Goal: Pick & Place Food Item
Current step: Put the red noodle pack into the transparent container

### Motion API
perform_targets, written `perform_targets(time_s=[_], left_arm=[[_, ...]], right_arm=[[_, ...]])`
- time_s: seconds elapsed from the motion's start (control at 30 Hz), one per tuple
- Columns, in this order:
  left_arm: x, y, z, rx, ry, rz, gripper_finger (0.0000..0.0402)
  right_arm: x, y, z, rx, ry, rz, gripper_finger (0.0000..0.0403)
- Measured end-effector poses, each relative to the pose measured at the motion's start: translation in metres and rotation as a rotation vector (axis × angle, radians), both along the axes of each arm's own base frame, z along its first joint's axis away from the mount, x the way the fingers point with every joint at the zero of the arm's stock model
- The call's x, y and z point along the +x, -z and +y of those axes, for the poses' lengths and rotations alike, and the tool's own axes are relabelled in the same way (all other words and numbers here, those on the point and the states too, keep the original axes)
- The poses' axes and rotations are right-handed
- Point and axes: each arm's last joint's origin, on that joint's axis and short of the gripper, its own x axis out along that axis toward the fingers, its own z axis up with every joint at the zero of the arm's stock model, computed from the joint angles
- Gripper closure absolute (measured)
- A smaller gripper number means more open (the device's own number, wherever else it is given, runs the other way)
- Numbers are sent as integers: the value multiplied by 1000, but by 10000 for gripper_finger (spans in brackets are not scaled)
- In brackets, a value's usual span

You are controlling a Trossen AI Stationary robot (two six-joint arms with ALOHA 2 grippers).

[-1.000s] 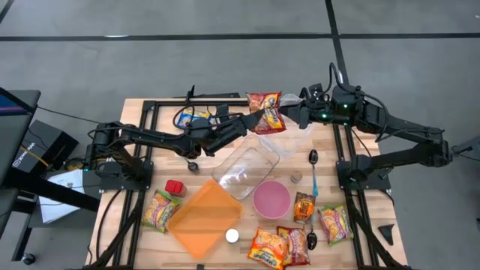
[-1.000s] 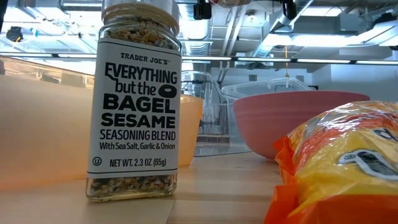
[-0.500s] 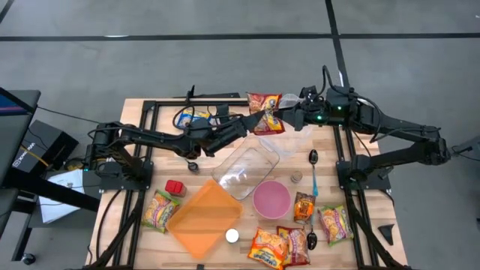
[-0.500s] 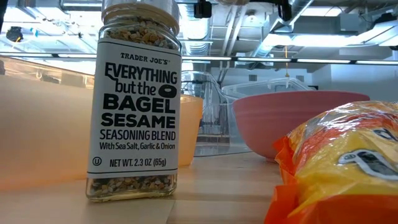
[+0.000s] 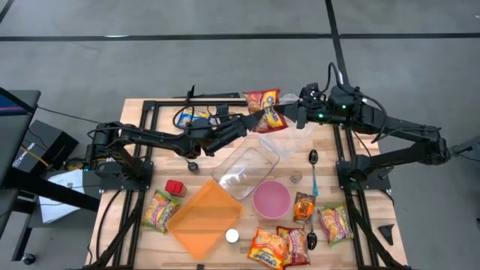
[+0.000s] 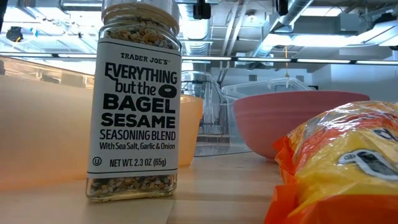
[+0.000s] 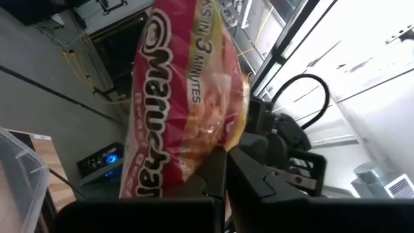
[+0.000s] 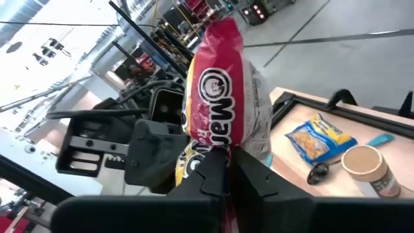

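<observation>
Mid-handover: both the left tool [image 5: 253, 121] and right tool [image 5: 289, 118] are clamped on the ramen packet [image 5: 264, 110], aloft at the tabletop's [image 5: 135, 165] twelve o'clock (one must let go next).

Left arm: stretched across the table's far side, left gripper [image 5: 255, 121] clamped closed.
Right arm: reaching inward from the right, right gripper [image 5: 289, 115] closed, facing the left one.

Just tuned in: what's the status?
Left gripper and right gripper both shut on ramen packet, held above the table's far edge. Nothing obstructing.
</observation>
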Motion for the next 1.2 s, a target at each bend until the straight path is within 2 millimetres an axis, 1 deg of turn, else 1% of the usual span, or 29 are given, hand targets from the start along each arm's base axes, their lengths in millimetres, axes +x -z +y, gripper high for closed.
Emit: perform_targets(time_s=[0.13,0.23,0.3,0.47,0.6,0.73,0.87,1.0,1.1,1.2], left_arm=[[1,3,0,0,0,36,392],[2,6,0,14,-2,81,369],[3,8,0,44,-11,115,346],[0,6,0,107,-30,177,276],[-9,-2,0,184,-53,236,225],[-22,-15,0,280,-80,302,190],[-41,-34,-2,420,-97,353,175],[-61,-53,-4,533,-93,356,179],[-74,-65,-4,585,-100,347,188],[-83,-72,-4,611,-113,348,197]], right_arm=[[-1,0,0,-1,0,2,397],[-6,-4,2,-9,-2,-16,398],[-12,-7,2,-23,-2,-23,399],[-34,-14,2,-41,28,-35,401],[-49,-13,1,-48,54,10,401],[-63,-11,2,-59,71,59,402],[-74,-2,-1,-66,94,169,402],[-79,9,-5,-79,97,303,402],[-76,16,-10,-84,67,374,403],[-66,25,-18,-88,38,444,403]])
